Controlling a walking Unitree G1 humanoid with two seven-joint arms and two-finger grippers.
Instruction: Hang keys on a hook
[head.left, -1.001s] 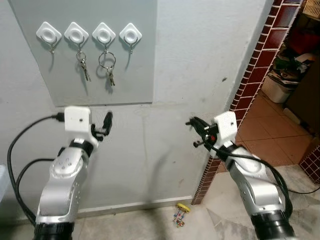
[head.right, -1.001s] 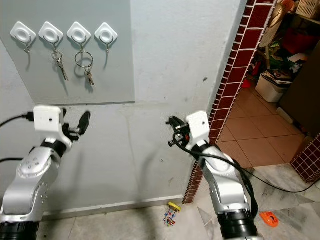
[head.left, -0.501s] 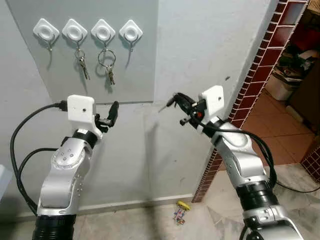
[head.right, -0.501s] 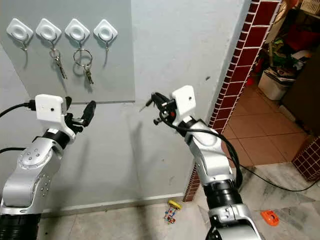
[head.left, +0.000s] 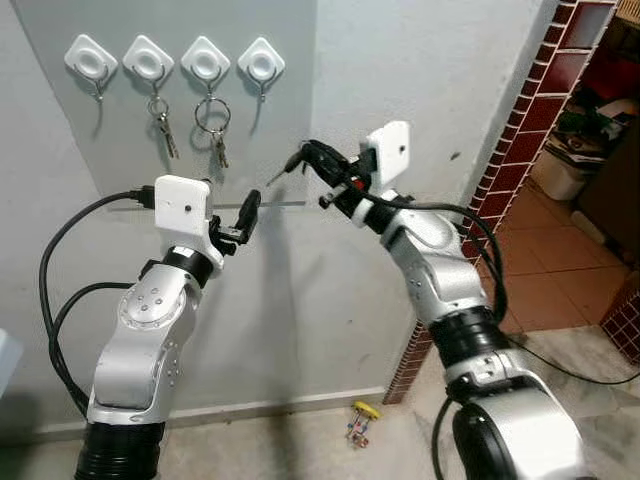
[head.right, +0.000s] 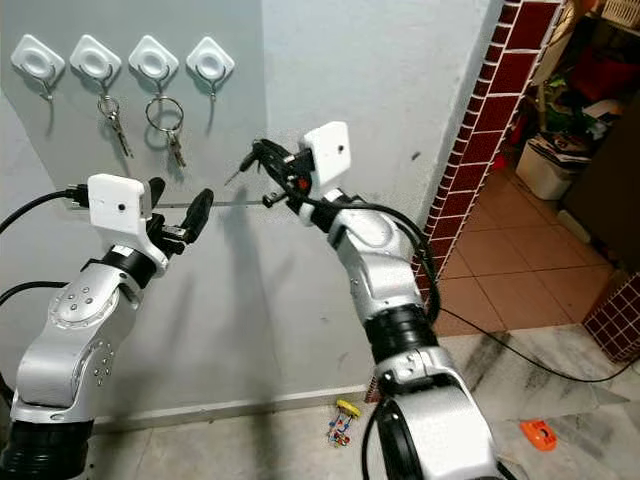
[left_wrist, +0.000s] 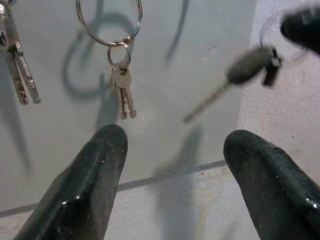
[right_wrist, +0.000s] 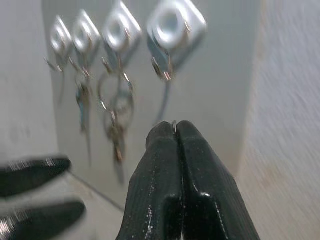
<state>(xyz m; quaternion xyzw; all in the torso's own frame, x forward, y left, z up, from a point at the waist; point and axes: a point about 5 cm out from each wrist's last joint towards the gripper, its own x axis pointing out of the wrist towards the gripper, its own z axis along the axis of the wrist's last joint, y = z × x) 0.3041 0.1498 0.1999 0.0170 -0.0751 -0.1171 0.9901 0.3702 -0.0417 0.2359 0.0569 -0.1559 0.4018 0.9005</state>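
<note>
A column of dark red bricks (head.left: 520, 130) stands beside the pale wall (head.left: 400, 70). On the floor near its foot lies a small yellow toy (head.left: 362, 423). A white bin (head.left: 560, 175) stands beyond the column.

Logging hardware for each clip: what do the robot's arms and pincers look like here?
Both arms are silver metal with rounded segments and black joint bands. Each wrist carries a white boxy camera housing. The left pincer and right pincer each have two long, glossy black fingers with rounded tips. Black cables loop from both arms.
</note>
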